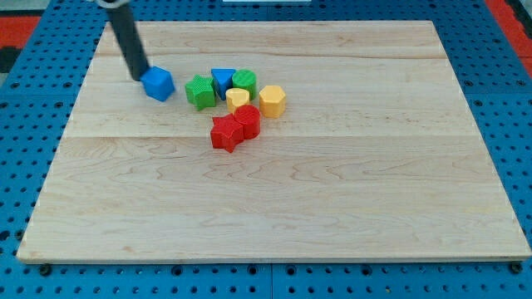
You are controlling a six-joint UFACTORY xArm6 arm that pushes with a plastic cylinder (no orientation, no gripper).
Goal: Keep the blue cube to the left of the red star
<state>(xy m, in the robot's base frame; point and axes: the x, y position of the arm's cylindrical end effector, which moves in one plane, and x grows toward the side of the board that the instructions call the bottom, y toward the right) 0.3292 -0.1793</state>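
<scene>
We have no jaws, just a dark rod. My tip (138, 78) touches the blue cube (158, 84) on its left side, near the counter's (332, 208) top left. The red star (224, 133) sits well to the cube's right and lower, touching another red block (247, 121).

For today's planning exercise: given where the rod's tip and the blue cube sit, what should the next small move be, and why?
Probably a short push towards the view's bottom-right: my tip touches the blue cube on its upper-left side, and the cube already lies left of the red star, only higher up.
</scene>
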